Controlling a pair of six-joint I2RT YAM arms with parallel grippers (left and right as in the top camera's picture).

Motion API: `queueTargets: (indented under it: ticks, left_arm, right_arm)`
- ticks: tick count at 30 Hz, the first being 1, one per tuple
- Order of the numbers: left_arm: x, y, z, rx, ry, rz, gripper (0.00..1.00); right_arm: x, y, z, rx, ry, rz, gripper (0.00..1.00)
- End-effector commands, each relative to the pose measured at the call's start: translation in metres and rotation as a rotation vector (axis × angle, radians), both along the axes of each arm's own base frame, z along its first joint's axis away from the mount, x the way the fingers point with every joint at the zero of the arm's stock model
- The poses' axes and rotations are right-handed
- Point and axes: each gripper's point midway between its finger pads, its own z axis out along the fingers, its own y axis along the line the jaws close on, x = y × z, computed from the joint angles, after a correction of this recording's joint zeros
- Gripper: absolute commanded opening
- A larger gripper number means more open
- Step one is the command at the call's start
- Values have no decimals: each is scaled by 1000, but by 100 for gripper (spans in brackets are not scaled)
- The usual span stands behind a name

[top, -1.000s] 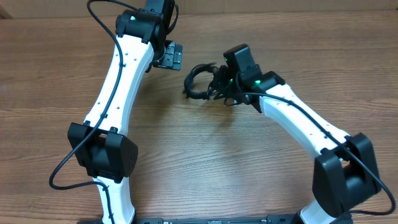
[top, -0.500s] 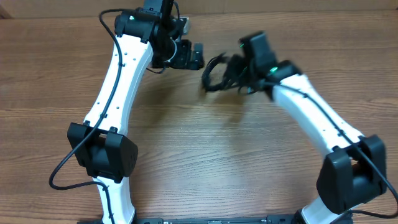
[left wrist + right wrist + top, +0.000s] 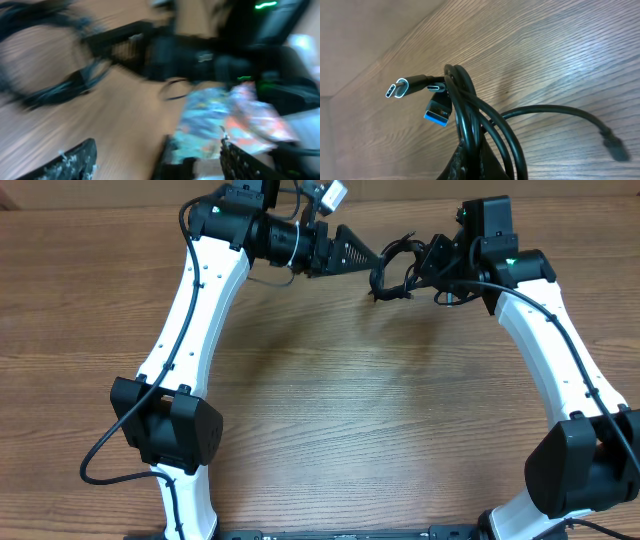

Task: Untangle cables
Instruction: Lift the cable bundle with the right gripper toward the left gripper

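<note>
cables [image 3: 393, 268] now in upper centre-right, hauled there by right gripper [image 3: 425, 268], clamped on the bundle. left gripper [image 3: 365, 256] swung in beside them, jaws apart, empty. Looks set for a two-arm pull-apart.

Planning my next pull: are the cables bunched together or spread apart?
Bunched. The right wrist view shows the cables running together as one bundle, plugs clustered at its end; one cord loops away.
</note>
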Motion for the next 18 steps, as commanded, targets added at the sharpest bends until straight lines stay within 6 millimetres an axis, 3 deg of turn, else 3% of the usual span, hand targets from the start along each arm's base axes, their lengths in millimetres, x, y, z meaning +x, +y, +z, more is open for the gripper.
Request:
queueTargets:
  ticks: [1, 6, 12, 18]
  left_arm:
    - [-14, -8, 27, -78, 27, -40, 76]
    - [10, -1, -9, 136, -4, 124, 80]
    - [11, -1, -11, 148, -11, 132, 86]
    - [12, -4, -13, 165, -22, 139, 85]
  right_arm:
    - [2, 11, 39, 39, -102, 53, 4]
    - [3, 12, 67, 57, -162, 62, 4]
    - [-4, 12, 115, 67, -253, 92, 4]
    - [-8, 11, 138, 70, -289, 92, 4]
